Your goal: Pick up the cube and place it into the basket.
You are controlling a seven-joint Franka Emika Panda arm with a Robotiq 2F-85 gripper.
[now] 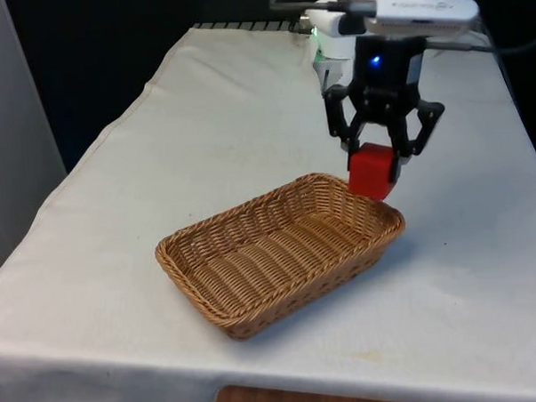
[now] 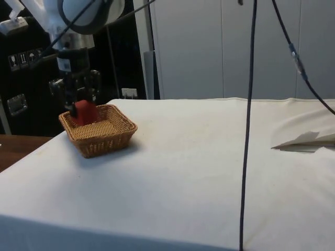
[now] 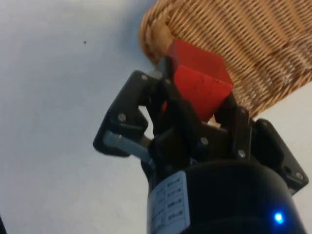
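Note:
A red cube (image 1: 372, 171) hangs in the air, and my black gripper (image 1: 375, 157) is shut on it. The cube (image 3: 200, 78) sits tilted between the two fingers. It is held over the far corner of the wicker basket (image 1: 253, 266), just above the rim on the front view's right. From the side, the cube (image 2: 84, 113) shows low over the basket (image 2: 104, 137), at its end nearest the dark cabinets, with the gripper (image 2: 77, 106) coming down from above.
White cloth covers the table (image 1: 202, 124) all around the basket. A folded ridge of cloth (image 2: 306, 139) lies at the side view's right. A dark cable (image 2: 247, 125) hangs across the side view.

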